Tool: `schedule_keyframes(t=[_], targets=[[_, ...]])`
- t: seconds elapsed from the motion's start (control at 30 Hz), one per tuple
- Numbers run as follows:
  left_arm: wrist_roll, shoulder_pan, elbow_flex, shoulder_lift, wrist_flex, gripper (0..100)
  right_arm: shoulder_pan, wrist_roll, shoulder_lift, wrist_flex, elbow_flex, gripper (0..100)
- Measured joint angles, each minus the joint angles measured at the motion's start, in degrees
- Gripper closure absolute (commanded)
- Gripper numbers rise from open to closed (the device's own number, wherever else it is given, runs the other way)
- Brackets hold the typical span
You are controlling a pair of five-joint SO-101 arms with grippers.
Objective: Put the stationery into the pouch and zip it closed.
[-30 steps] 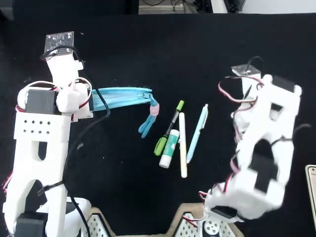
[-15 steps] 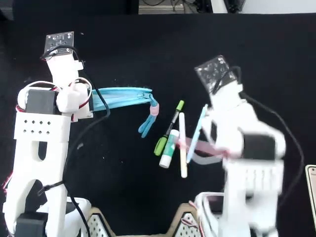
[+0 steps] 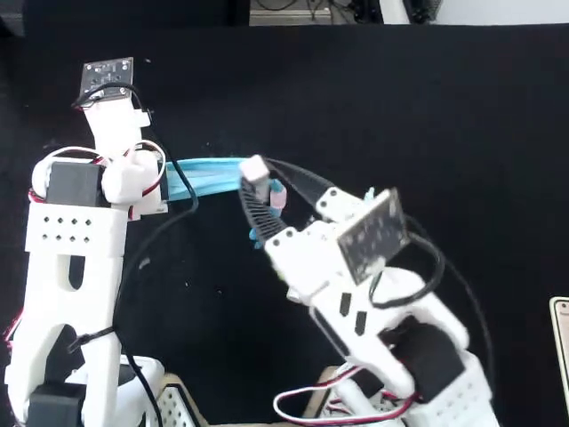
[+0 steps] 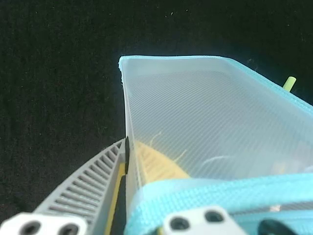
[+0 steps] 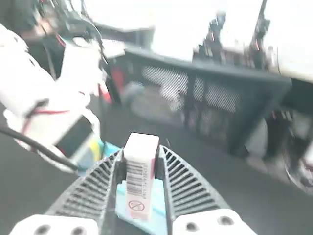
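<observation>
The light-blue mesh pouch [image 3: 213, 174] lies left of the table's middle. My left gripper [image 3: 165, 183] is shut on its left end. In the left wrist view the pouch [image 4: 205, 127] is clamped against my grey finger [image 4: 93, 191], and a green pen tip [image 4: 290, 82] shows beyond it. My right gripper [image 3: 255, 185] hangs over the pouch's right end, by the pink zipper pull [image 3: 278, 197]. It is shut on a white stick with a barcode label [image 3: 253, 167]. In the right wrist view that stick [image 5: 139, 171] stands upright in the right gripper [image 5: 139, 178]. The right arm hides the pens on the table.
The right arm's white body [image 3: 373, 294] stretches across the table's middle. The left arm [image 3: 71, 267] stands along the left side. A tan object [image 3: 560, 342] sits at the right edge. A black cable [image 3: 142, 240] runs below the pouch.
The right arm swung from the right side across the pens to the pouch's right end. It now covers the pens and holds a white stick. The left arm and pouch stayed put.
</observation>
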Motion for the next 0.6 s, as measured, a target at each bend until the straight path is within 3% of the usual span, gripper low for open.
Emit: schedule_keyframes(t=[0.6], targets=[[0.0, 0.0, 0.0, 0.0, 0.0, 97, -3.4, 0.0, -1.5, -38.2, 25.7, 98.7]])
